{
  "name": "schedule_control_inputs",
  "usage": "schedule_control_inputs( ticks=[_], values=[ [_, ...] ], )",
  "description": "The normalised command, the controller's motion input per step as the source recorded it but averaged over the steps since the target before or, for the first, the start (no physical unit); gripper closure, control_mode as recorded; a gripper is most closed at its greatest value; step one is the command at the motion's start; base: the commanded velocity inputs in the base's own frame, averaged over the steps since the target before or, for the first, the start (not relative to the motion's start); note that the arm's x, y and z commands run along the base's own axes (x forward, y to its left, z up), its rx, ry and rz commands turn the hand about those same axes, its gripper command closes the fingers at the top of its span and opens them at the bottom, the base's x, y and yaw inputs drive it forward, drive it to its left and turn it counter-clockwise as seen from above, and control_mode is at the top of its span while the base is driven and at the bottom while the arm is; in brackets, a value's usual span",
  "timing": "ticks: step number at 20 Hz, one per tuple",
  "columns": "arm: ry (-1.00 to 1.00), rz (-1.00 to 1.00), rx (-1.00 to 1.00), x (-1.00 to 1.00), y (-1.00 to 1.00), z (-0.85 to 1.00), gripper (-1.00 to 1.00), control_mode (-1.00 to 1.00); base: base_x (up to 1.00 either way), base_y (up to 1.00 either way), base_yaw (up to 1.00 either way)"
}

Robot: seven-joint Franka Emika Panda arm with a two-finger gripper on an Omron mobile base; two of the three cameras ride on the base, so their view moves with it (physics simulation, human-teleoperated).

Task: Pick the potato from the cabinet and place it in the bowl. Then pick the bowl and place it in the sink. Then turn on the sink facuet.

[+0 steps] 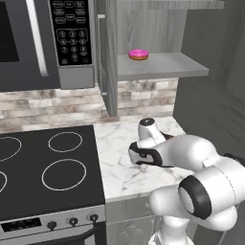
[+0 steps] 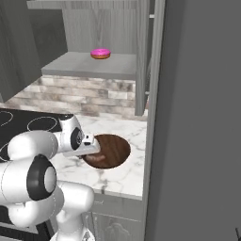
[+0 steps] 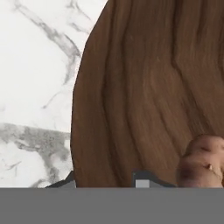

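Note:
The dark-brown wooden bowl (image 2: 112, 149) (image 3: 148, 87) sits on the marble counter (image 1: 117, 158) under the cabinet. The tan potato (image 3: 203, 159) lies inside it, at the lower right of the hand view. My gripper (image 3: 107, 181) (image 2: 91, 152) points down at the bowl's left rim. One fingertip is outside the rim and the other inside, still open with a wide gap between them. In the left base view my arm hides the bowl. The grey cabinet shelf (image 1: 162, 67) (image 2: 84, 66) hangs above. The sink and the sink faucet are out of view.
A pink-frosted doughnut (image 1: 139, 54) (image 2: 100, 53) rests on the cabinet shelf. A dark microwave (image 1: 48, 38) hangs over the black stove (image 1: 48, 167), left of the counter. A tall grey panel (image 2: 197, 117) walls off the counter's right side.

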Motion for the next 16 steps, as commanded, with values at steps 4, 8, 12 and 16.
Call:
schedule_control_inputs(
  ticks=[4,8,12,16],
  values=[
    [0.0,0.13,-0.02,-0.29,0.0,0.33,1.0,-1.0,0.0,0.0,0.0],
    [0.0,0.18,-0.14,-0.43,0.28,0.88,1.0,-1.0,0.0,0.0,0.0],
    [0.0,0.2,-0.2,-0.62,0.46,1.0,1.0,-1.0,0.0,0.0,0.0],
    [0.0,0.22,-0.21,-0.73,0.45,1.0,1.0,-1.0,0.0,0.0,0.0]
  ],
)
